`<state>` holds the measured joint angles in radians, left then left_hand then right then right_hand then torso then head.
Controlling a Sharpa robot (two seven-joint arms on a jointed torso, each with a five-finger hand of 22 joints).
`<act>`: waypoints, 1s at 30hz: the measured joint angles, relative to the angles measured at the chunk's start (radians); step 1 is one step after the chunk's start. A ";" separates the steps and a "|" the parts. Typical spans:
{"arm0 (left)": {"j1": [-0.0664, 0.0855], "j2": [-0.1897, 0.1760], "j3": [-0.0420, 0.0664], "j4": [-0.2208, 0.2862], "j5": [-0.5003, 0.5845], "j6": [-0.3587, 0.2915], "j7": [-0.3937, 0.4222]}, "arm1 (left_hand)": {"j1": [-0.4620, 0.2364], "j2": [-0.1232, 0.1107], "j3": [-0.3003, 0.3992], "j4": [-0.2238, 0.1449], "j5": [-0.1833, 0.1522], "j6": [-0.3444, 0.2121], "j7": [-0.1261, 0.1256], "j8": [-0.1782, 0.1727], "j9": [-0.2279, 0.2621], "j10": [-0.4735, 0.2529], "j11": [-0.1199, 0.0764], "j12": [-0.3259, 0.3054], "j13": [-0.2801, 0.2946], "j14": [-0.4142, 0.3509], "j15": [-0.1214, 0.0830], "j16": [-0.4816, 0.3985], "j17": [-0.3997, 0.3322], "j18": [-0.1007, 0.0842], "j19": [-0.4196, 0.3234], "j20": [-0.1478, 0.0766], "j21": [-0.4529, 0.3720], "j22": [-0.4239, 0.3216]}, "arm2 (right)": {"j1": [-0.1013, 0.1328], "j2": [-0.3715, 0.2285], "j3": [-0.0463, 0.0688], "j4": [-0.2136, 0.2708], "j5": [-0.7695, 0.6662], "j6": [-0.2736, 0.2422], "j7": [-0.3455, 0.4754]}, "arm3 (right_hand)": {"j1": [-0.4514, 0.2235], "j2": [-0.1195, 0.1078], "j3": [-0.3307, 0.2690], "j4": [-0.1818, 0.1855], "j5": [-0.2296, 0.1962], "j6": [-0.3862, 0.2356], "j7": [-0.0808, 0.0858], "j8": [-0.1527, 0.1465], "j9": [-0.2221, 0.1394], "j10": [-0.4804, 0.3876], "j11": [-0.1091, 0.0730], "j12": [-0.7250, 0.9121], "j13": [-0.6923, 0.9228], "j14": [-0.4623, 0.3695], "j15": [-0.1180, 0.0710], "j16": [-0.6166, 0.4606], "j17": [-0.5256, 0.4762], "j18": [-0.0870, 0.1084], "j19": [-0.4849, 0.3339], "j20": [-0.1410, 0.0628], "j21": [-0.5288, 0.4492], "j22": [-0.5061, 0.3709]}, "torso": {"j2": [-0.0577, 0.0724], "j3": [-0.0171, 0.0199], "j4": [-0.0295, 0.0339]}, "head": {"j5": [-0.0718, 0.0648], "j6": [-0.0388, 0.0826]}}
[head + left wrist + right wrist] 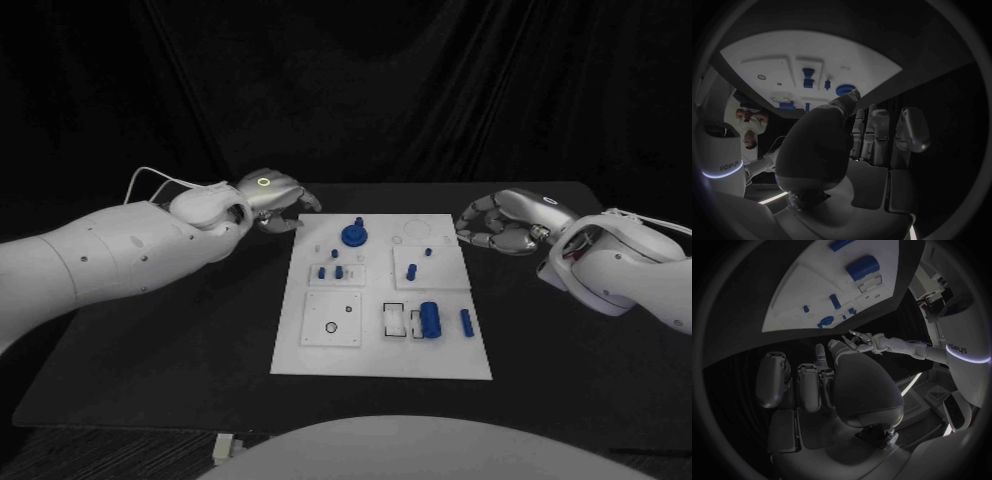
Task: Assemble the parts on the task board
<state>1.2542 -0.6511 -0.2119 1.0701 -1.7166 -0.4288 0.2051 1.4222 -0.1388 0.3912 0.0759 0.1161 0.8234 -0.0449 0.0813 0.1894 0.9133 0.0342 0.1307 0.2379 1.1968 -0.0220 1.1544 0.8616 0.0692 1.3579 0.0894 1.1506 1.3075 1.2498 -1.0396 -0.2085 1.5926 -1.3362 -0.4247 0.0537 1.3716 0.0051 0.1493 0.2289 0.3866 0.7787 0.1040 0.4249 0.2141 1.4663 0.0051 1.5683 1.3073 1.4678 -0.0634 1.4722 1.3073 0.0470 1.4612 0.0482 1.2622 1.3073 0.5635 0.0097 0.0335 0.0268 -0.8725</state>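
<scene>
- The left hand hovers over the black table at about ten o'clock from the task board, just off its far-left corner; its fingers lie loosely apart and hold nothing.
- The task board lies mid-table. On it, a round blue part stands near the far edge at twelve o'clock, small blue pegs sit left of centre, another peg right of centre.
- A larger blue cylinder and a slim blue pin lie toward four o'clock.
- The right hand hovers at two o'clock, just beside the board's far-right corner, fingers curled inward, nothing in them.
</scene>
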 measured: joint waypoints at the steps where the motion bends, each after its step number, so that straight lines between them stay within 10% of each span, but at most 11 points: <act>1: 0.011 -0.012 0.000 0.010 0.004 -0.008 0.002 | -0.010 0.002 -0.001 0.011 0.001 0.002 0.000 0.000 -0.002 0.000 0.000 0.004 0.001 -0.015 -0.001 -0.017 -0.021 0.001 -0.010 -0.001 -0.019 0.000 | 0.010 0.000 0.000 0.002 0.000 -0.002 -0.001 | 0.000 0.000 0.000 0.000 0.000 0.000 0.000 -0.004 0.000 0.000 0.000 -0.011 0.000 0.000 0.000 0.000 0.000 0.000 0.000 0.000 0.008 0.000 | 0.000 -0.0001 0.0000 | 0.000 0.000; 3: 0.030 -0.035 0.000 0.033 0.027 -0.021 0.011 | -0.032 0.016 0.009 0.046 0.038 0.027 0.012 0.008 -0.004 0.003 -0.003 0.012 0.004 -0.082 -0.003 -0.090 -0.108 0.033 -0.072 0.002 -0.119 0.000 | 0.028 0.001 0.001 0.005 -0.001 -0.006 -0.003 | 0.005 -0.005 0.007 0.002 0.000 0.008 -0.001 -0.007 -0.002 0.000 0.000 -0.056 0.000 0.000 0.000 0.012 0.000 0.000 0.000 0.000 0.024 0.000 | -0.001 -0.0001 0.0000 | 0.003 0.000; 7: 0.053 -0.089 0.001 0.090 0.179 -0.035 0.073 | -0.094 0.039 0.037 0.126 0.100 0.053 0.078 0.005 -0.017 -0.040 0.050 0.012 0.018 -0.256 0.047 -0.278 -0.237 0.086 -0.394 0.038 -0.596 -0.009 | 0.070 0.007 0.000 0.010 -0.004 -0.016 -0.011 | 0.014 -0.015 0.016 0.010 0.000 0.042 -0.001 -0.010 -0.002 -0.120 0.013 -0.187 -0.027 -0.004 0.004 0.015 0.000 0.000 0.004 0.004 0.035 0.000 | -0.001 -0.0001 0.0000 | 0.007 0.000; 10: 0.059 -0.118 -0.001 0.126 0.369 -0.015 0.154 | -0.131 0.052 0.014 0.172 0.181 0.056 0.121 0.000 -0.023 -0.097 0.098 0.012 0.023 -0.402 0.119 -0.415 -0.307 0.084 -0.543 0.072 -0.727 -0.035 | 0.092 0.015 0.001 0.011 -0.007 -0.022 -0.016 | 0.027 -0.027 0.029 0.015 0.000 0.042 -0.001 -0.028 -0.006 -0.240 0.010 -0.336 -0.206 -0.004 0.004 0.019 0.000 0.000 0.004 0.004 0.039 0.000 | -0.001 -0.0002 0.0000 | 0.004 0.000; 12: 0.060 -0.131 -0.001 0.144 0.500 0.015 0.209 | -0.144 0.065 -0.045 0.199 0.264 0.058 0.148 -0.006 -0.028 -0.157 0.103 0.012 0.022 -0.498 0.170 -0.506 -0.369 0.044 -0.656 0.097 -0.816 -0.064 | 0.101 0.021 0.001 0.009 -0.010 -0.026 -0.019 | 0.036 -0.038 0.039 0.017 -0.005 0.047 0.001 -0.035 -0.006 -0.334 0.011 -0.452 -0.337 -0.004 0.004 0.019 0.000 0.000 0.004 0.004 0.039 0.000 | -0.001 -0.0004 0.0000 | 0.004 0.000; 15: 0.058 -0.147 -0.001 0.171 0.721 0.079 0.306 | -0.142 0.085 -0.122 0.210 0.324 0.055 0.153 -0.006 -0.034 -0.206 0.123 0.026 0.016 -0.596 0.202 -0.598 -0.440 0.037 -0.756 0.115 -0.910 -0.109 | 0.110 0.029 0.001 0.005 -0.017 -0.029 -0.021 | 0.039 -0.055 0.044 0.019 -0.008 0.054 0.000 -0.038 -0.006 -0.400 0.012 -0.557 -0.444 -0.004 0.004 0.019 0.000 0.000 0.004 0.004 0.035 0.001 | -0.001 -0.0009 0.0001 | 0.006 0.000; 21: 0.016 -0.172 -0.002 0.216 1.079 0.202 0.413 | -0.125 0.143 -0.298 0.218 0.339 0.059 0.148 -0.007 -0.052 -0.251 0.101 0.113 -0.010 -0.679 0.144 -0.746 -0.593 0.072 -0.860 0.120 -1.078 -0.231 | 0.114 0.049 0.000 -0.010 -0.035 -0.029 -0.022 | 0.051 -0.068 0.050 0.018 -0.003 0.054 0.000 -0.044 -0.006 -0.425 0.007 -0.611 -0.496 -0.004 0.004 0.019 0.000 0.000 0.004 0.004 0.029 0.001 | -0.002 -0.0015 0.0013 | 0.004 0.000; 25: -0.013 -0.176 -0.002 0.237 1.252 0.283 0.437 | -0.130 0.194 -0.407 0.217 0.287 0.027 0.154 -0.007 -0.061 -0.336 0.100 0.146 -0.044 -0.757 0.144 -0.811 -0.654 0.078 -0.969 0.145 -1.087 -0.323 | 0.114 0.065 0.000 -0.027 -0.046 -0.018 -0.025 | 0.090 -0.114 0.115 0.002 0.273 0.075 0.007 -0.053 -0.006 -0.526 0.016 -0.731 -0.589 -0.002 0.009 -0.008 0.000 0.016 -0.012 0.007 -0.025 0.001 | -0.003 -0.0054 0.0032 | 0.000 0.000; 30: -0.052 -0.180 -0.002 0.255 1.439 0.390 0.453 | -0.126 0.246 -0.500 0.217 0.286 -0.052 0.138 -0.011 -0.071 -0.453 0.096 0.176 -0.092 -0.910 0.145 -0.919 -0.731 0.093 -1.089 0.159 -1.087 -0.432 | 0.112 0.085 0.000 -0.048 -0.063 0.015 -0.035 | 0.072 -0.146 0.173 -0.012 0.331 0.048 0.020 -0.074 -0.001 -0.688 0.062 -0.926 -0.713 -0.002 0.053 -0.049 0.000 0.031 -0.057 0.036 -0.103 0.001 | -0.001 -0.0087 0.0042 | -0.001 0.000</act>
<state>1.2024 -0.8306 -0.2142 1.3251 -0.2772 -0.0390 0.6581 1.2961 0.1075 -0.1085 0.2924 0.4020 0.7714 0.0933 0.0706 0.1180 0.4604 0.1306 0.3064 0.1460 0.2869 0.1234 0.2352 0.1305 0.1627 0.2688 0.2480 0.0638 0.8753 1.3617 -0.9545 -0.2083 1.5443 -1.3988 -0.4099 0.0187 1.4433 -0.1413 0.3219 0.2165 0.7174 0.8270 0.1244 0.3509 0.2126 0.7778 0.0669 0.6422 0.5943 1.4660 -0.0106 1.4236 1.3073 0.0781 1.4042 0.0838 1.1593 1.3080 0.5629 0.0010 0.0377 0.0257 -0.8725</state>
